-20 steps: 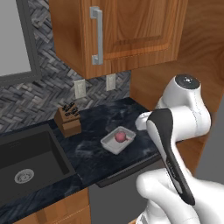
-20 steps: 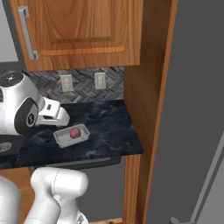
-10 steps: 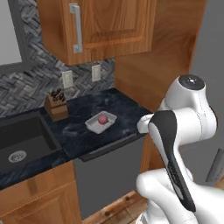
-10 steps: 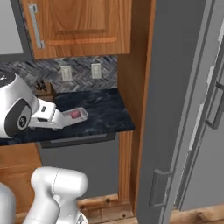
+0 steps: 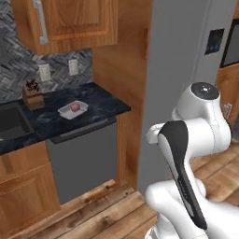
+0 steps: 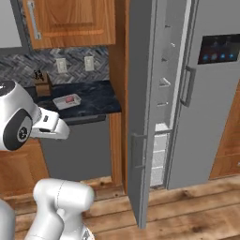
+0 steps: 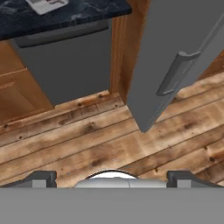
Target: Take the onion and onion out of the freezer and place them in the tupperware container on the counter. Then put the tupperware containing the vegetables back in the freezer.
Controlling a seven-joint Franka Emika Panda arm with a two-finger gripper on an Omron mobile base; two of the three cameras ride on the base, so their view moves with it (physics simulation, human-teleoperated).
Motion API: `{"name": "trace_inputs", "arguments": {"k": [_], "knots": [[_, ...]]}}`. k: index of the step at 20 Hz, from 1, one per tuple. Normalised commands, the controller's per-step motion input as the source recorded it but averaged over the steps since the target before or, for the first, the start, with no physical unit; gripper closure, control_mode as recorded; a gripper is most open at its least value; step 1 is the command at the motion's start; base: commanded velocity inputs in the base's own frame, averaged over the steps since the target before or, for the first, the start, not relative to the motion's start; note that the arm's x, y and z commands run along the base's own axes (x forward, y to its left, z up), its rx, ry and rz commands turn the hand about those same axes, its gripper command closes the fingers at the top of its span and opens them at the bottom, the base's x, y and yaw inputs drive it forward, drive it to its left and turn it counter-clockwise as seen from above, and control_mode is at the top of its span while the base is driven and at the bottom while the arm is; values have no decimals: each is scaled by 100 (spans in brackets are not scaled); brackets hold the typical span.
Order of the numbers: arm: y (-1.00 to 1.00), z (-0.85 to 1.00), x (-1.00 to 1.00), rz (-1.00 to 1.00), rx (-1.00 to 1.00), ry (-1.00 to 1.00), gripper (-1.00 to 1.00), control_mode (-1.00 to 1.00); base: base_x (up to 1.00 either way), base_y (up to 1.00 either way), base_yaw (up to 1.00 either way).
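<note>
The pale tupperware container (image 5: 73,110) sits on the dark counter (image 5: 100,103) with one dull maroon onion (image 5: 73,108) inside; from the right base view the container (image 6: 66,101) and onion (image 6: 70,98) lie well left of the freezer. The other onion is out of view. The freezer (image 6: 164,93) stands open, its grey door (image 6: 139,117) swung toward me, pale shelves inside. My gripper (image 7: 112,177) is open and empty, pointing down at the wooden floor, well short of the counter edge (image 7: 65,17) and the freezer door (image 7: 175,74).
A brown knife block (image 5: 32,95) stands at the counter's back, beside the black sink (image 5: 9,122). A grey dishwasher front (image 7: 65,61) sits under the counter. The door with the dark display panel (image 6: 218,49) is shut at the right. Wood floor (image 7: 100,140) lies below.
The base has driven back and to the right, so the whole scene shifted left and the open freezer came into view. The tray with its onion stays on the counter.
</note>
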Motion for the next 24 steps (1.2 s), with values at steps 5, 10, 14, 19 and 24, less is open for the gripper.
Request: {"name": "trace_inputs", "arguments": {"k": [5, 10, 14, 19, 24], "knots": [[0, 0, 0, 0, 0, 0, -100, 100, -22, -100, 19], [0, 0, 0, 0, 0, 0, -100, 100, 0, -100, 32], [0, 0, 0, 0, 0, 0, -100, 100, 0, -100, 30], [0, 0, 0, 0, 0, 0, -100, 100, 11, -100, 26], [0, 0, 0, 0, 0, 0, -100, 100, 47, -96, 19]]}}
